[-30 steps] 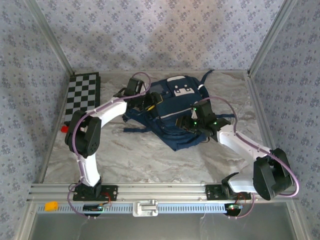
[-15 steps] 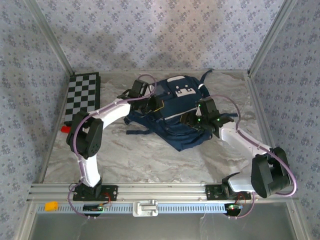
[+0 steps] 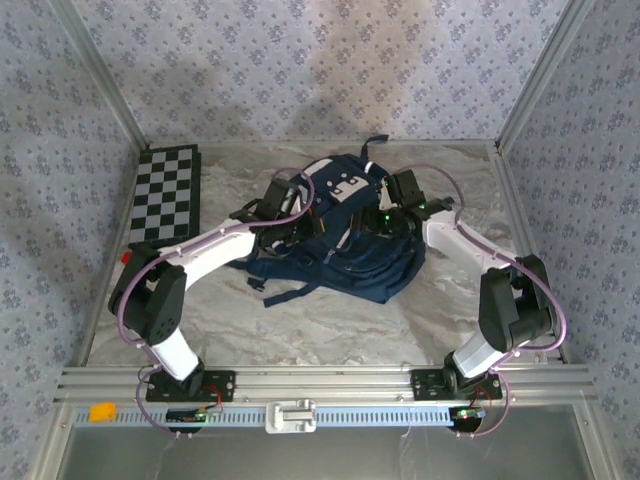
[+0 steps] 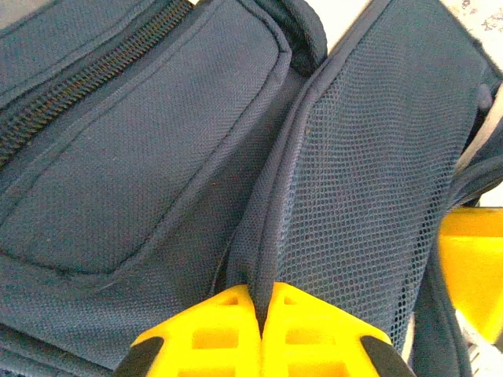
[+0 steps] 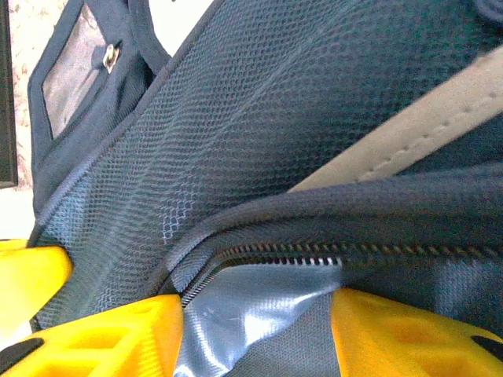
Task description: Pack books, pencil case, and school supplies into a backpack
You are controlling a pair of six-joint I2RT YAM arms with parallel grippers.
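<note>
A black-and-white chequered board [image 3: 165, 190] lies flat at the far left of the pale marbled table [image 3: 300, 325], and a tiny red block [image 3: 127, 257] sits just near of it by the left wall. The left arm [image 3: 205, 248] reaches from there to the right, up to the left side of the large navy blue fabric backpack [image 3: 350, 258], which lies in the middle of the table towards the far side, its white patch [image 3: 345, 183] at the far end and dark straps [image 3: 290, 290] trailing off its near-left corner. The left gripper [image 3: 302, 222] is at the bag's left flank; its wrist camera shows the yellow fingers [image 4: 212, 330] pressed together on a bound edge of the backpack's [image 4: 157, 141] mesh panel [image 4: 369, 173], with only that thin fold between them.

On the right, the right arm [image 3: 470, 250] bends in to the bag's far right side, where the right gripper [image 3: 385, 218] meets it. Seen from that wrist, the right gripper [image 5: 255, 338] has its yellow fingers [image 5: 110, 338] well apart, straddling the backpack [image 5: 314, 102] below an open zip [image 5: 314, 253], with pale blue lining [image 5: 251, 306] lying in the gap between them. A grey-white trim stripe [image 5: 409, 133] crosses the mesh above the zip
</note>
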